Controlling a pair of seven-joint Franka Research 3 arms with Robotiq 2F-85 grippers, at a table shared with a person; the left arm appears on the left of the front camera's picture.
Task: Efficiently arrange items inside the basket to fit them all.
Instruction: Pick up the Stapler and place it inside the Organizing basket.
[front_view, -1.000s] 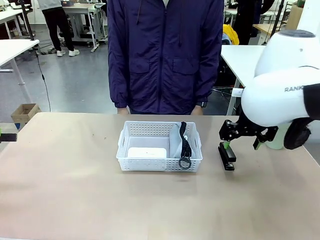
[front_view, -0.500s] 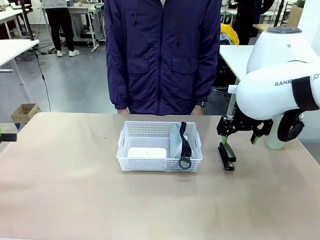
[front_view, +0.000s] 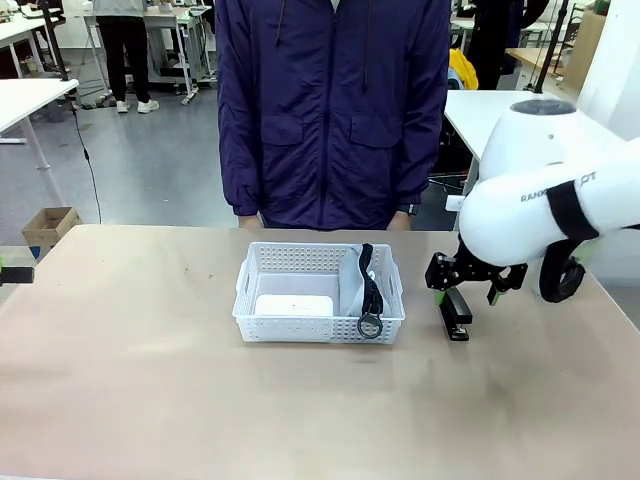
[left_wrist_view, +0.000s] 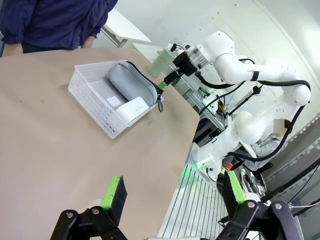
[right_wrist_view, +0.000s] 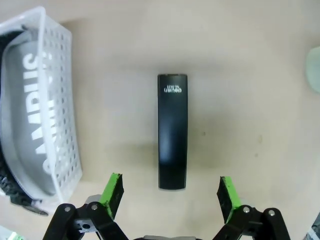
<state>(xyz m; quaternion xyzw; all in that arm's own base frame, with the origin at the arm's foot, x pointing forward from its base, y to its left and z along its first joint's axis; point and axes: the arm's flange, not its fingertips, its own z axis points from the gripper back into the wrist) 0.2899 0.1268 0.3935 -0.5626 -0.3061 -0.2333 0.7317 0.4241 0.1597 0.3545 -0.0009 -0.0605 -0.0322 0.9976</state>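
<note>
**Stapler on the table beside the basket, right gripper spread above it**

The white lattice basket (front_view: 300, 327) sits on the tan table (front_view: 150, 380), about midway between the left and right edges and nearer the far edge. A person in a dark blue jacket (front_view: 330, 110) stands just behind that edge.

A white rounded box (front_view: 294, 304) lies flat in the left part of the basket, close to the near wall. The grey "CAMPUS" pouch (front_view: 352, 285) stands on its side along the right end wall. Its black strap (front_view: 370, 285) runs over the near rim, and the ring (front_view: 369, 326) hangs outside the front wall.

The black stapler (front_view: 457, 315) lies on the bare table just beside the basket's right end, apart from it, with its length running from the near edge towards the far one.

The right gripper (front_view: 465, 290) hangs low over the stapler with its jaws spread wide. From the right wrist camera, the right gripper (right_wrist_view: 171, 192) has one green pad on each side of the stapler's (right_wrist_view: 172, 132) closer end, both clear of it. The basket wall (right_wrist_view: 62, 100) and the pouch (right_wrist_view: 25, 115) show at one side of that view, and the pale green cup (right_wrist_view: 314, 62) at the opposite edge.

The left gripper (left_wrist_view: 174, 190) holds nothing, its jaws wide apart above the table's edge, well away from the basket (left_wrist_view: 95, 107).
</note>
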